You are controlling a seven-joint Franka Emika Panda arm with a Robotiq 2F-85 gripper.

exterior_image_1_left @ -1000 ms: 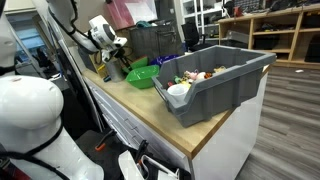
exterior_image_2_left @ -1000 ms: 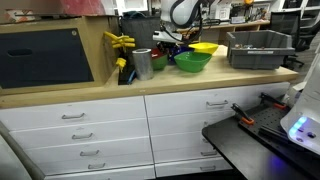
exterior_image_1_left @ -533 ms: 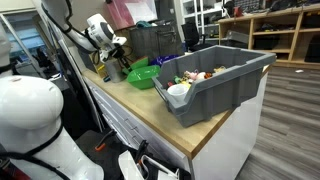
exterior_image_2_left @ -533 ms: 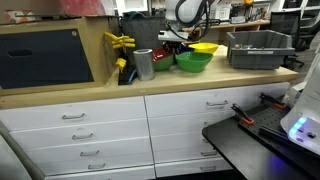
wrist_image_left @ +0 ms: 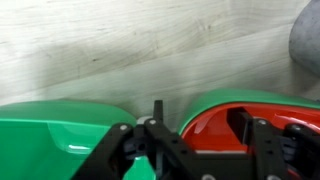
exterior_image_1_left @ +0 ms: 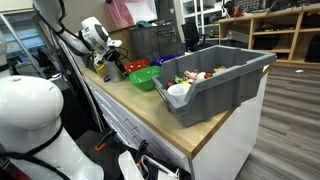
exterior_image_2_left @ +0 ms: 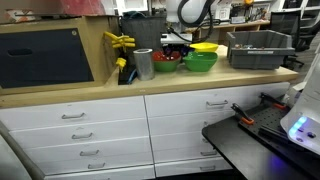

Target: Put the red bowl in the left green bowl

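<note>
The red bowl (wrist_image_left: pixel 205 130) sits nested inside the left green bowl (wrist_image_left: pixel 250 97). In both exterior views it shows as a red patch (exterior_image_2_left: pixel 166 60) (exterior_image_1_left: pixel 138 67) above that bowl's green wall (exterior_image_2_left: pixel 165 68). My gripper (wrist_image_left: pixel 197 118) stands open astride their shared rim, with one finger inside the red bowl and the other outside. Neither pad presses on the rim. The other green bowl (wrist_image_left: pixel 60 125) (exterior_image_2_left: pixel 200 62) (exterior_image_1_left: pixel 148 80) stands close beside them. From outside, the gripper (exterior_image_2_left: pixel 178 50) hangs just over the bowls.
A big grey bin (exterior_image_1_left: pixel 215 75) (exterior_image_2_left: pixel 258 48) full of items stands on the wooden counter (wrist_image_left: pixel 150 40) beyond the bowls. A metal cup (exterior_image_2_left: pixel 143 63) and a yellow tool (exterior_image_2_left: pixel 120 42) stand on the other side. A yellow dish (exterior_image_2_left: pixel 205 47) lies behind the green bowl.
The jaws have opened from a tight grip. The red bowl now rests in the left green bowl and shows in both exterior views. The arm shifted slightly.
</note>
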